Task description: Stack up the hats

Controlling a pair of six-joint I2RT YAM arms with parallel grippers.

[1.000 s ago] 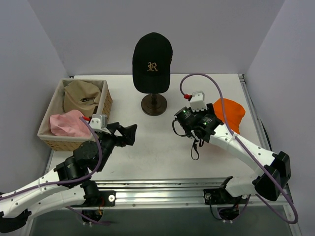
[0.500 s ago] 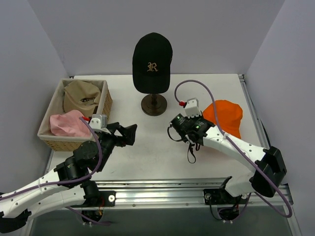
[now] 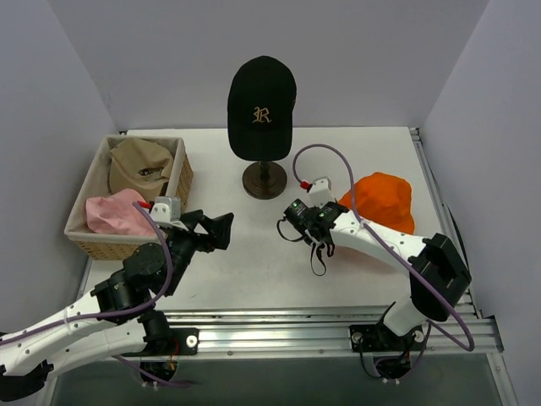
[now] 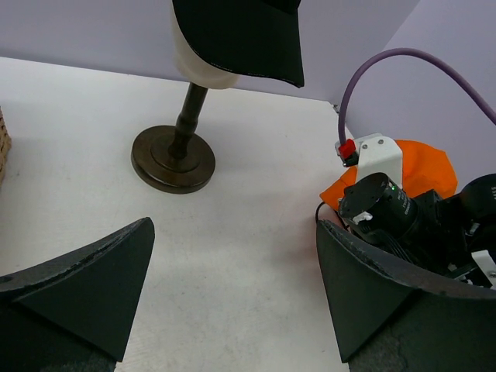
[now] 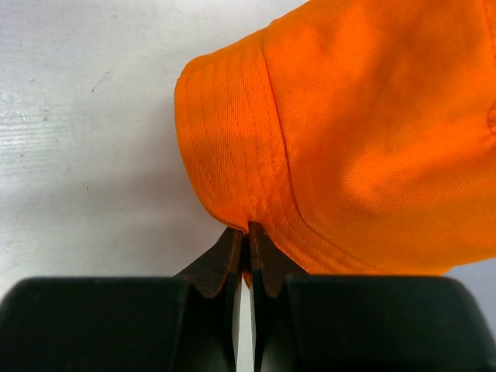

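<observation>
The orange hat is held up over the right side of the table, crown up, its stitched brim pointing left toward the middle. The right gripper is clenched on the edge of that brim, with only a thin fold of fabric between the closed jaws. How deep the fold sits is hard to judge from the wrist view, so the hold may be shallow.

To do this step well, I would bring the pinched edge down and then let go. The soft hat will probably droop from that single point, so it should come down gently before the jaws open.

The likely target is the black cap, which sits on the head form and stand at the far centre. Approach it from above, not from the side, to avoid knocking the stand.

The left gripper hovers near left with its jaws spread and empty, just beside the basket holding the tan cap and pink hat.
</observation>
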